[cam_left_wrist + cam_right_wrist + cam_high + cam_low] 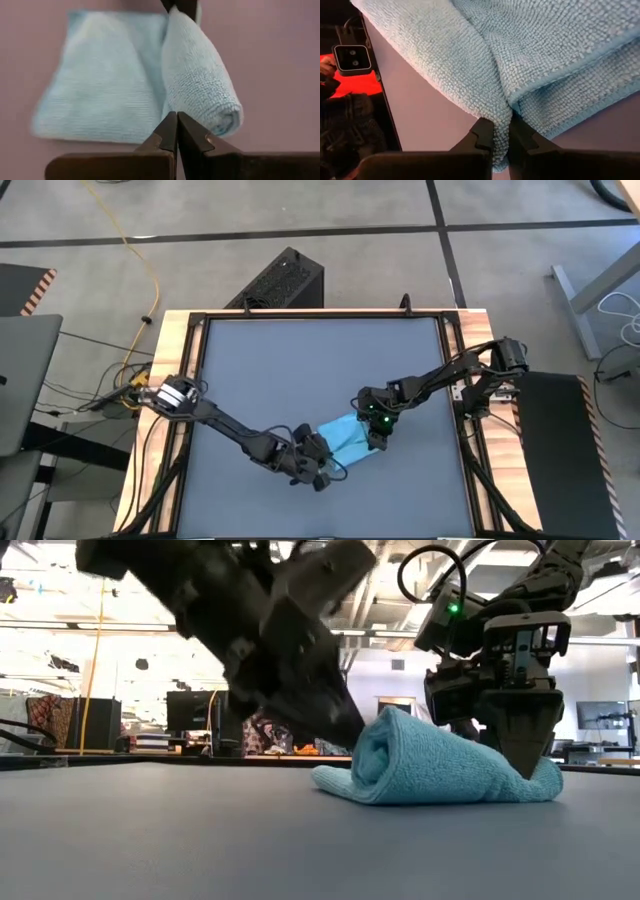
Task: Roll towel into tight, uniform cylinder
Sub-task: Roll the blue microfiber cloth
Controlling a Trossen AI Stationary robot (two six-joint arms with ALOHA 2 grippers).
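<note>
The light-blue towel (345, 438) lies on the dark grey table (300, 360), right of the middle and toward the near edge. One part is rolled up into a thick roll (200, 85). The rest (100, 90) lies flat beside it. My left gripper (176, 119) is shut, its tips at one end of the roll. My right gripper (501, 131) stands at the towel's other end (525, 765), pointing steeply down, shut on cloth. My left gripper sets its shut fingertips (170, 125) against the roll's end, in the crease where the roll meets the flat part (167, 107). It comes slanting down from the table's left (350, 735). The towel rests on the table. My right gripper pinches a raised fold of the towel (500, 112) between its two fingers, at the edge of the end away from my left gripper. The fingers (525, 745) point steeply down from above. The towel lies on the table beneath them.
A wooden frame (185, 360) borders the table. A black box (285, 280) stands on the floor beyond the far edge, and a grey laptop (20, 380) lies off the table's left side. Bare tabletop stretches to the far side and the left.
</note>
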